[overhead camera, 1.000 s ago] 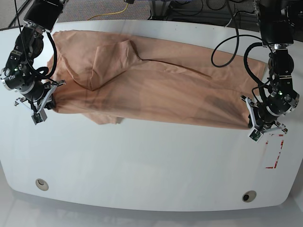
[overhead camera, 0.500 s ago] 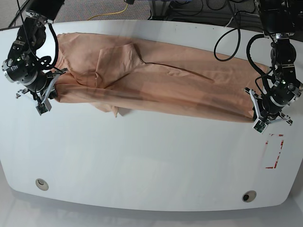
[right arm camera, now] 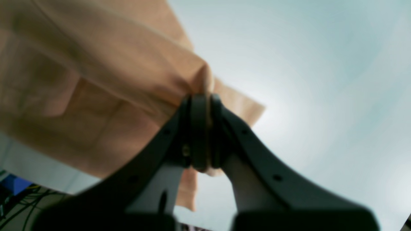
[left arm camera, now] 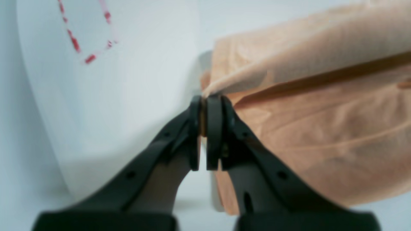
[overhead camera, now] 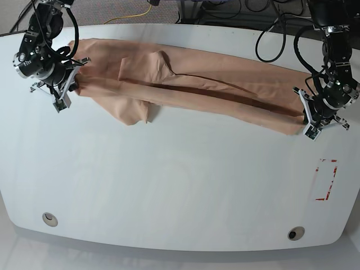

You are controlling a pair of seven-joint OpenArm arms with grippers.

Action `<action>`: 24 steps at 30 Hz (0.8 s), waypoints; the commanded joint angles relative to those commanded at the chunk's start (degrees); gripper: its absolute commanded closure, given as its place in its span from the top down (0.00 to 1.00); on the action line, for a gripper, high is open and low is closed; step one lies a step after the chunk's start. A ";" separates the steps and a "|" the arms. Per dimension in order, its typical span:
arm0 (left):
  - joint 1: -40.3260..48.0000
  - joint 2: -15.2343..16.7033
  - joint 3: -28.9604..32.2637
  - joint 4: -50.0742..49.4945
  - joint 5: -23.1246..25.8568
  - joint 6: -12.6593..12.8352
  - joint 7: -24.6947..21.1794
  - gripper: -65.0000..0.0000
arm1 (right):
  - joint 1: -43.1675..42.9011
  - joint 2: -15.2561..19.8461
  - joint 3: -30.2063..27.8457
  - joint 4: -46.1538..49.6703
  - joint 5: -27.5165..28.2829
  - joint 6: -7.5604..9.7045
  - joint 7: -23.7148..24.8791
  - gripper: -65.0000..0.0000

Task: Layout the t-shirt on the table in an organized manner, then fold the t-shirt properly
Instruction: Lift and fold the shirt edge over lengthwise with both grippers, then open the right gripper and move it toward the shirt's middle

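At the near edge of the glossy white bench [overhead camera: 169,191], two small round grommets [overhead camera: 49,219] sit in the surface, one toward each rounded corner. A broken red tape rectangle [overhead camera: 326,180] marks the bench near the arm on the base view's right. Beyond it, the peach t-shirt [overhead camera: 214,93] lies stretched lengthwise across the far half of the bench, a soft matte cotton with shallow wrinkles. A long dark fold shadow runs along its middle, and a loose flap hangs toward the near side at one end. The left hand [left arm camera: 205,128] has both black fingers pressed together on a thin pinch of the shirt's corner; the fabric fans out beside it, partly raised off the bench. In the base view this hand [overhead camera: 311,119] sits at the shirt's end, just beyond the tape mark. The right hand [right arm camera: 200,134] likewise pinches a fold of fabric between closed fingers, the cloth draping away below it. In the base view it [overhead camera: 64,90] holds the opposite end near the bench's far corner.
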 joint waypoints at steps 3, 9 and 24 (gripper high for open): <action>-0.09 0.00 0.00 -1.14 0.09 0.00 0.00 0.01 | -0.88 -0.53 -0.09 -0.09 0.00 0.00 0.18 0.00; -0.44 -0.97 0.26 -4.48 0.09 0.00 0.09 0.01 | -1.85 -2.20 -0.09 -0.18 -0.18 0.00 1.58 0.04; -0.18 -1.32 0.35 -4.66 0.09 0.18 0.09 0.79 | -2.90 -1.23 -0.09 -0.26 -0.26 0.00 1.67 0.72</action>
